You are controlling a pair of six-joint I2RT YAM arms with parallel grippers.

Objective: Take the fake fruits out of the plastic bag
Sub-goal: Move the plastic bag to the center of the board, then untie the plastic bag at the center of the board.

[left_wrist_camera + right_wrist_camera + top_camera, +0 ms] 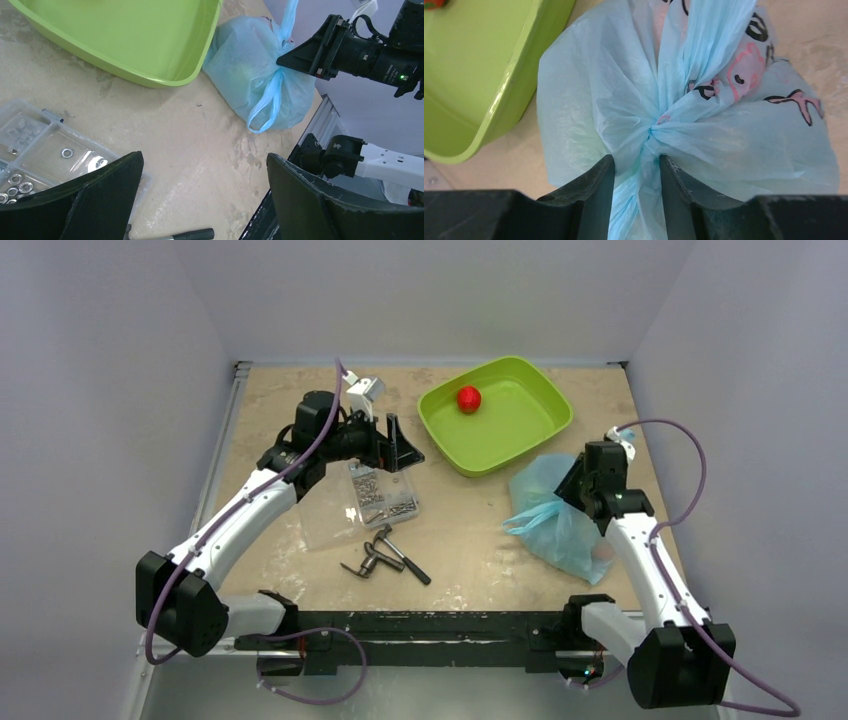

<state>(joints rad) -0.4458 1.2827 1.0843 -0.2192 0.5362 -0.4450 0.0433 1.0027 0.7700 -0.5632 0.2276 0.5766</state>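
Now, R gripper (pixel 636 167) pinches plastic bag (pixel 589 115) at neck (L gripper (pixel 202 165) agape).

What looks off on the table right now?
The plastic bag is bunched shut at its neck, right where the right pincer pinches it, so no opening shows. Loose metal tools lie scattered close to the clear parts box. Nothing looks spilled or broken.

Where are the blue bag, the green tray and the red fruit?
blue bag (pixel 553 528): top view, its crinkled side.
green tray (pixel 512 422): top view, its bare floor.
red fruit (pixel 469 399): top view, its middle.
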